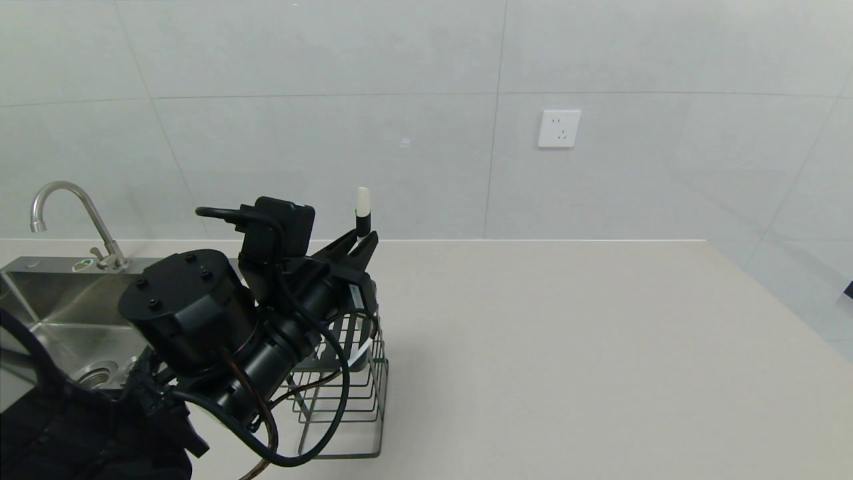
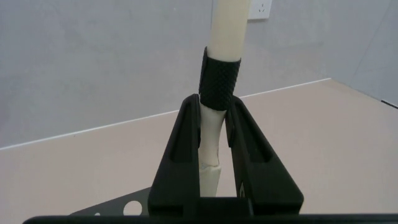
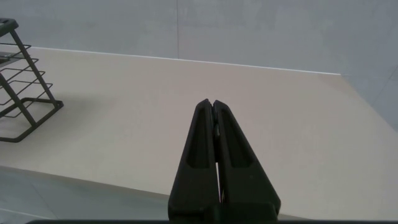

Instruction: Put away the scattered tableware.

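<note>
Left end effector point(image 2: 216, 107) tight around cream-handled utensil point(image 2: 227, 31) over wire rack point(image 1: 363, 400)

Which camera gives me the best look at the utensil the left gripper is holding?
Left wrist view: the cream handle with its black knurled band stands clamped in the left gripper. Head view catches just its tip above the gripper.

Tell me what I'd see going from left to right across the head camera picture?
faucet → left gripper, holding the utensil → wall socket
</note>
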Controlling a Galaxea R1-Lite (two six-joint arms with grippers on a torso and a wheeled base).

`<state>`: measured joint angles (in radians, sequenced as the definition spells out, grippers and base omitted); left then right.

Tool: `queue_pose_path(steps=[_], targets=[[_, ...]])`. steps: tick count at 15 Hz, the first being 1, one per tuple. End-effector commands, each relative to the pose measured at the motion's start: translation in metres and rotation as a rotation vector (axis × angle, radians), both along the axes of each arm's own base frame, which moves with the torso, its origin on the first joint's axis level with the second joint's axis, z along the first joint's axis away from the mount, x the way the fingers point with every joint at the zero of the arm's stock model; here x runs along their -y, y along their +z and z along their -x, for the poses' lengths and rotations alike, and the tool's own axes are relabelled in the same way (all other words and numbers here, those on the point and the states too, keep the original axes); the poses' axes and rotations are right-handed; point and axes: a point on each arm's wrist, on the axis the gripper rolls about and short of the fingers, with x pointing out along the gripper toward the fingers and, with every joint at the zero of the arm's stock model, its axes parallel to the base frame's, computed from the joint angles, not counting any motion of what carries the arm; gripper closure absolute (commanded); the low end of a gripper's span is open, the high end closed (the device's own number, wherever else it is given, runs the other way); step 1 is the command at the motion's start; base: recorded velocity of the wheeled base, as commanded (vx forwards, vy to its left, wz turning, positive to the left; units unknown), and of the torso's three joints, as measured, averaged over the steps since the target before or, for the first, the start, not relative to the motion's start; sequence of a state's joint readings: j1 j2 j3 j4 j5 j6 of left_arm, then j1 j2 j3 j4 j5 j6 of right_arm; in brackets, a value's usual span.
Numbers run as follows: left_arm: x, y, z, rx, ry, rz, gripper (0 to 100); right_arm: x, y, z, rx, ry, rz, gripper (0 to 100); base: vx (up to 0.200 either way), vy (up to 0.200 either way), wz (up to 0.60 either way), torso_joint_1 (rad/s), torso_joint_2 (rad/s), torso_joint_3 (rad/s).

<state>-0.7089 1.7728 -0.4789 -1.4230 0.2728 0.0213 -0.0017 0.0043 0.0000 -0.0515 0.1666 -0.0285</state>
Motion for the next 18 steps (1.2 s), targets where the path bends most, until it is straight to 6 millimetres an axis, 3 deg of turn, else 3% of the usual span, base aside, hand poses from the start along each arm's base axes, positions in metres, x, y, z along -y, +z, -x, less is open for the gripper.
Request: queue_pose_path(steps=[1, 18], targets=[[-0.002, -0.003, 0.002, -0.009, 0.001, -0.008, 100, 0.000, 0.000, 0.000, 0.000, 0.001, 0.001, 100, 0.000, 0.000, 0.00, 0.000, 0.00, 0.000], [-0.004, -0.027, 0.007, -0.094, -0.010, -0.064, 100, 0.000, 0.000, 0.000, 0.001, 0.001, 0.002, 100, 0.000, 0.000, 0.00, 0.000, 0.00, 0.000]])
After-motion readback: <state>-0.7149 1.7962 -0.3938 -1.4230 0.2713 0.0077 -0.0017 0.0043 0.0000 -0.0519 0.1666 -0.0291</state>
